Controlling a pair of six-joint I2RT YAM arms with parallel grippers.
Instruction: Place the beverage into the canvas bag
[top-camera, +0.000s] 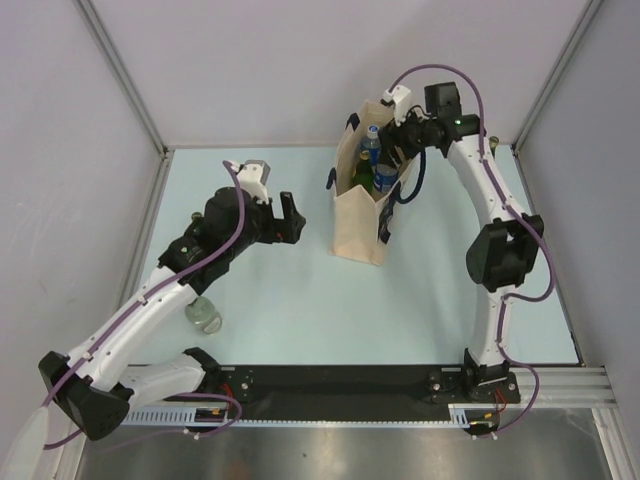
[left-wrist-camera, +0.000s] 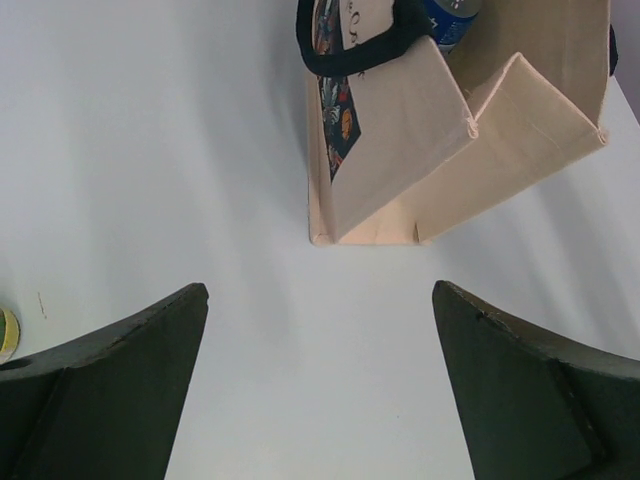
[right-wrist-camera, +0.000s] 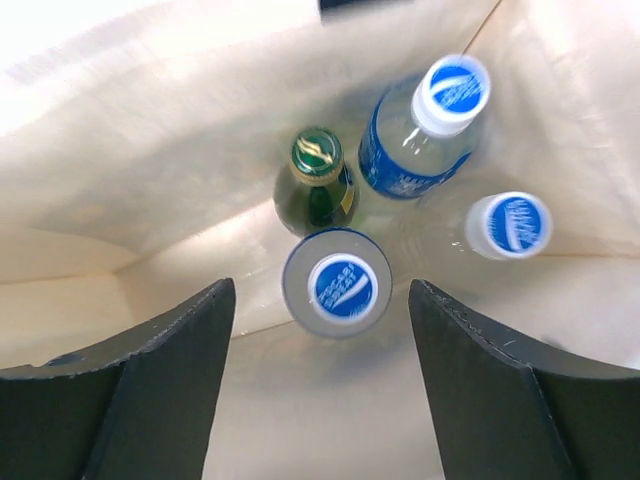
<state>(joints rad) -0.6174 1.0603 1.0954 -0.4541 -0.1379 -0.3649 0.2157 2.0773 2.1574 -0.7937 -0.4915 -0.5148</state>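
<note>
Four bottles (right-wrist-camera: 430, 130) are contained in the canvas bag (top-camera: 362, 225); the right claw (right-wrist-camera: 320, 285) is spread above them, the left claw (left-wrist-camera: 320, 288) spread wide nearby

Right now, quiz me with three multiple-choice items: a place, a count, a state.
1. Where is one bottle outside the bag? A on the table, front left; B behind the bag; C on top of the bag.
2. How many blue caps show in the bag? A one; B two; C three.
3. How is the left gripper? A open and empty; B shut on a bottle; C shut on a handle.
Answers: 1 A, the top view shows it on the table. 2 C, the right wrist view shows three beside a green cap. 3 A, its jaws stand wide apart over bare table.
</note>
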